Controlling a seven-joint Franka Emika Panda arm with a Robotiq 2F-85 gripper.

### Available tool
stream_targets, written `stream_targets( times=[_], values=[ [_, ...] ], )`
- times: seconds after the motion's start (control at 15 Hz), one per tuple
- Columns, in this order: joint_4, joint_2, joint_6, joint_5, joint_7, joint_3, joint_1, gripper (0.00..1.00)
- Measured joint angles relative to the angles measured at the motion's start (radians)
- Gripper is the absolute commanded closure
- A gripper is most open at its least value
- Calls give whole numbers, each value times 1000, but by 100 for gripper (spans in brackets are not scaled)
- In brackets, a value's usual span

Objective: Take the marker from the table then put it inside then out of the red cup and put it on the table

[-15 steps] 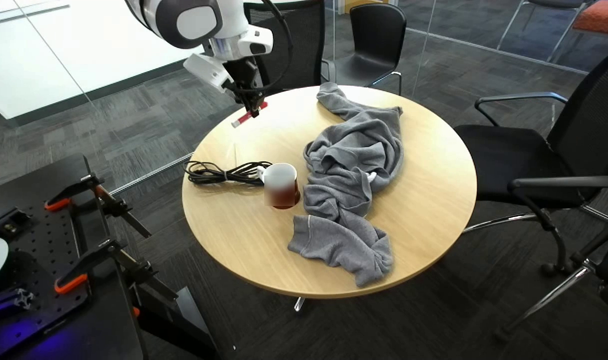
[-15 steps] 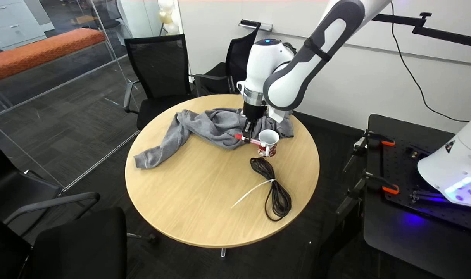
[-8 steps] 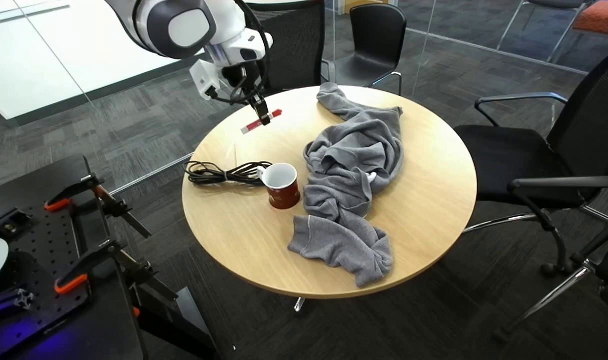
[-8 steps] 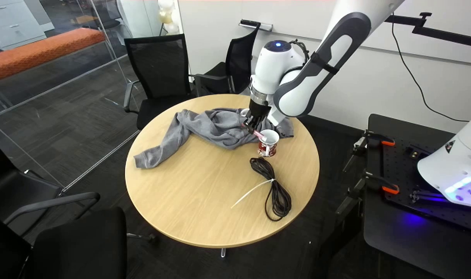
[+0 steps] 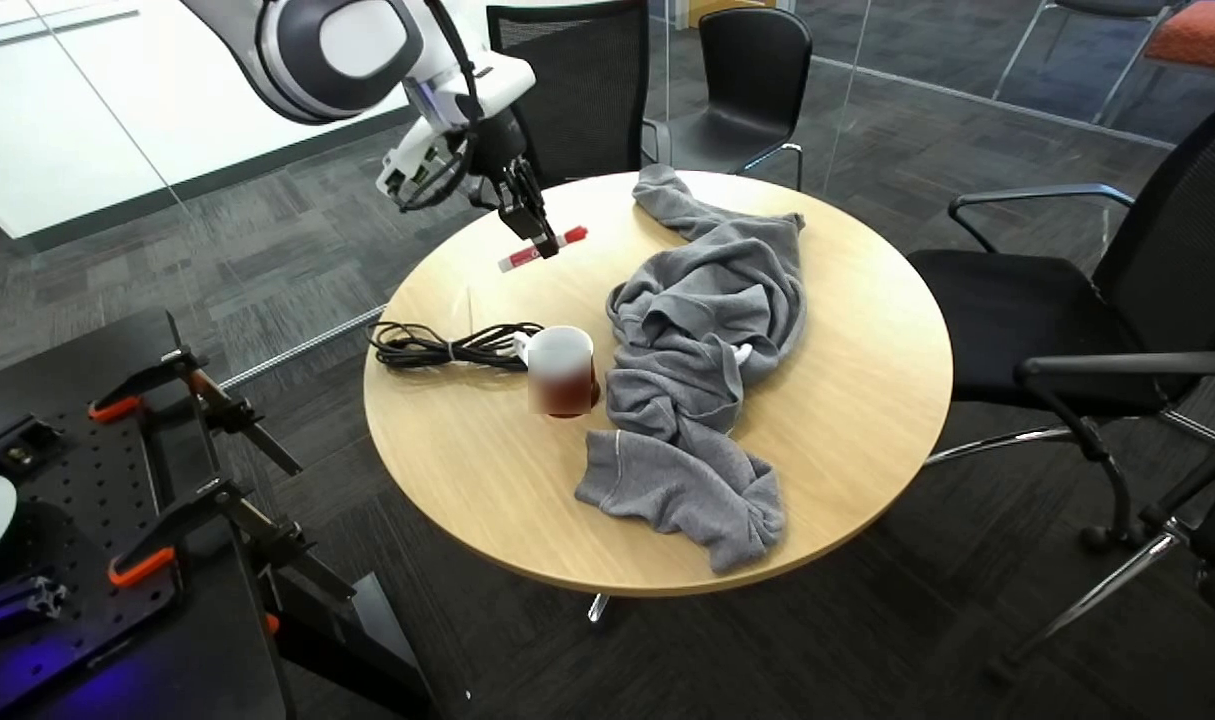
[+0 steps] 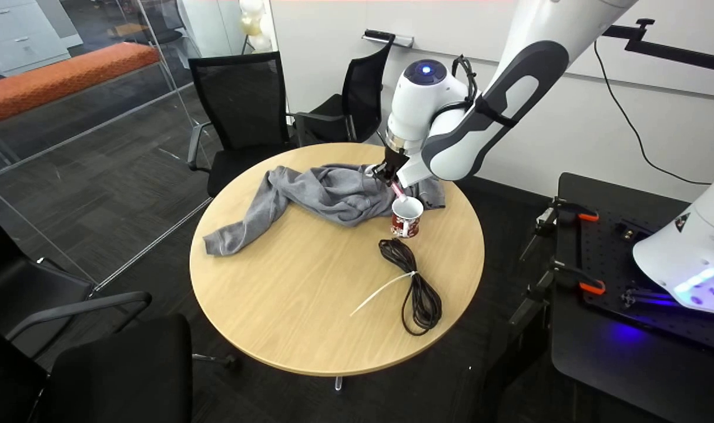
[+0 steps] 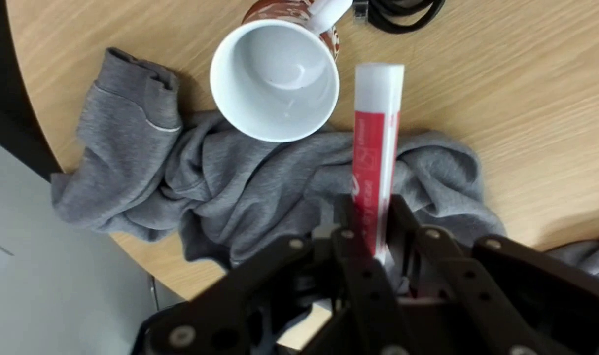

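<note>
Up in the air, over the round table (image 6: 286, 294), there's the marker (image 7: 370, 148), with the fingers (image 7: 358, 276) of the gripper (image 7: 373, 222) clamped on its barrel, one each side. In the wrist view it points away from the gripper, pale flat end leading, long axis running nearly straight up the picture with a faint lean to the right, clear of the cup (image 7: 274, 84). In an exterior view the marker (image 5: 524, 256) lies on a slant: red end high on the right, pale end low on the left. And in an exterior view the marker (image 6: 398, 191) tips pale end down, aimed towards the cup's mouth. Look at that barrel: smooth, red, straight-sided, white print, a pale strip along one side. The cup stands upright, glossy, white inside, dark red and patterned outside, its white handle turned to the cable (image 6: 412, 288), a black bundle of loops. Near the cup, the grey cloth (image 5: 707, 300): soft, heaped in folds, a stitched seam at one end. The table shows light wood, fine grain.
</note>
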Motion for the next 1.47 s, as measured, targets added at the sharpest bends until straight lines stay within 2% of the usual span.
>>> stream_targets(
  times=[0.13, 0.27, 0.33, 0.6, 1.0, 1.2, 1.47],
  values=[
    [-1, 30, -4, -8, 96, -66, 67, 81],
    [0, 46, -4, -8, 125, -84, 91, 81],
    [0, 48, -4, -8, 127, -85, 93, 95],
    [4, 63, -3, -8, 149, -91, 92, 95],
    [21, 130, -2, -8, 264, -135, 122, 95],
    [25, 161, -2, -8, 325, -167, 155, 95],
    [25, 213, -4, -5, 434, -234, 233, 95]
  ],
)
